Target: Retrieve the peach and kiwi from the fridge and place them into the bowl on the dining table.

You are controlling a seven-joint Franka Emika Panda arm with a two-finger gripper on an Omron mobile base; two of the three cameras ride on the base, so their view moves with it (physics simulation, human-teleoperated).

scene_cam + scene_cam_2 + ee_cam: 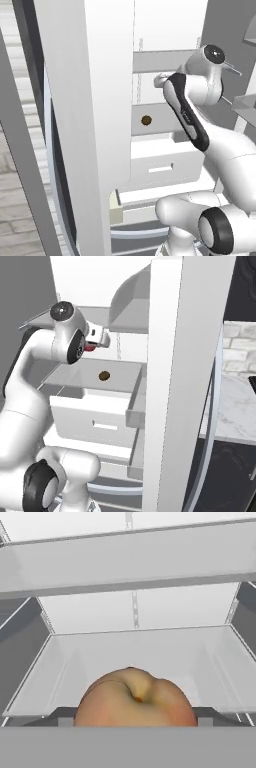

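Hand view: the peach (134,698) sits between the jaws of the gripper (134,722), which close on it above a fridge (90,100) shelf. Right base view: a red sliver of peach (90,347) shows at the hand, with the kiwi (104,376) on the shelf below. Left base view: the kiwi (146,120) shows; the arm hides the peach.

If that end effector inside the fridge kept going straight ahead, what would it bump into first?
The peach already sits right at the end effector, seemingly between its fingers. Beyond it lies bare shelf, then probably the fridge back wall.
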